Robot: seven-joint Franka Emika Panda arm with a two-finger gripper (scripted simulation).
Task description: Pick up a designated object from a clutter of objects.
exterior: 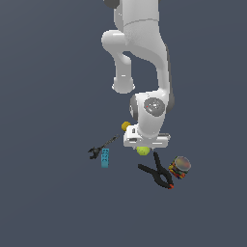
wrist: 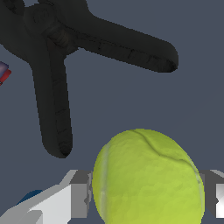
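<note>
I have the claw (exterior: pixel 143 147) low over the clutter, and in the wrist view the tennis ball (wrist: pixel 146 177) sits right between its fingers (wrist: pixel 72 194) – a grey pad at each side of the ball. Whether the pads are pressing on it or just short of it, I cannot tell. In the exterior view the ball (exterior: pixel 143 151) peeks out below the white hand, on the grey desk (exterior: pixel 48 193). The black clamp (exterior: pixel 157 171) lies just beside it, handles spread, with the colourful can (exterior: pixel 180 167) next to that. An orange ball (exterior: pixel 126 126) shows by the wrist; the cyan block (exterior: pixel 104 157) and dark tool (exterior: pixel 102 147) lie towards the exterior view's left.
</note>
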